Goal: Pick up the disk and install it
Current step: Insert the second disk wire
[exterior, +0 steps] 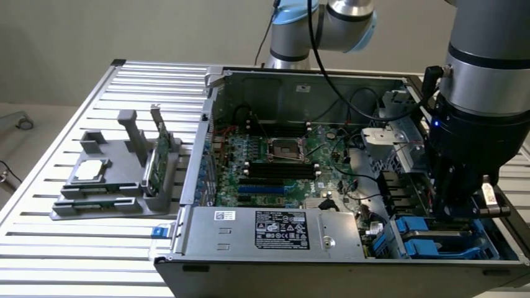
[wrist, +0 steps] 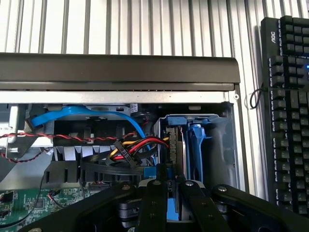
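Currently the disk (wrist: 170,205), in its blue carrier, sits clamped edge-on between the narrowed fingers of the end effector (wrist: 169,200), directly above the drive bay (wrist: 193,140) at the computer case's (exterior: 248,261) front corner. Blue and red-yellow cables (wrist: 130,145) lie just beside the bay. Risk judged: misalignment with the bay rails could jam the carrier, or snag those cables.

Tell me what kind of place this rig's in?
Looks like a lab bench set up for PC assembly tests. An opened computer case with its motherboard exposed lies on a slatted aluminium table, a grey parts fixture beside it, and a keyboard alongside.
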`<move>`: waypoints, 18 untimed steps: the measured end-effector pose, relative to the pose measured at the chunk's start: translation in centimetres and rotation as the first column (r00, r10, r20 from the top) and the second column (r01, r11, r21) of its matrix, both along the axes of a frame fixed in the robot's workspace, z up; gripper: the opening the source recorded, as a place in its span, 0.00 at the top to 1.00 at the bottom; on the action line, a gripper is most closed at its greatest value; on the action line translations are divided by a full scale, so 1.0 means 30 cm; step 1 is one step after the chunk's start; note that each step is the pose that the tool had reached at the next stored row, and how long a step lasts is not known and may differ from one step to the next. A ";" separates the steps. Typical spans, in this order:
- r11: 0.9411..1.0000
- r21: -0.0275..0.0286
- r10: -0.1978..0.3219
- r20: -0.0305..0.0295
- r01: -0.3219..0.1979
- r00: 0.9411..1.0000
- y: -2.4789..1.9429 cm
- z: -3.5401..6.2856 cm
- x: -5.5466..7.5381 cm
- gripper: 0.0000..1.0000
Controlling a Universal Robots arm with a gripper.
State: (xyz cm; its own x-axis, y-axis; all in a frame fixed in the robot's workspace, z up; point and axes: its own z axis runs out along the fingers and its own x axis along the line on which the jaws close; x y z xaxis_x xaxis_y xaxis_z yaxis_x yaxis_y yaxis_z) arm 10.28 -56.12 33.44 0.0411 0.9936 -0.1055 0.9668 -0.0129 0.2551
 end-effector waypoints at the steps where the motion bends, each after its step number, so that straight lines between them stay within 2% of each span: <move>1: 1.000 0.000 0.000 0.000 0.000 1.000 0.000 0.000 0.000 0.83; 18: 1.000 0.000 0.000 0.000 0.000 1.000 -0.006 -0.014 0.001 0.83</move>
State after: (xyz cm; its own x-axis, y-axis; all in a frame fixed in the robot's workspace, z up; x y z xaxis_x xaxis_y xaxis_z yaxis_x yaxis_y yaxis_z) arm 10.30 -56.29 33.02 0.0409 0.9936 -0.1052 0.9668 -0.0128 0.2551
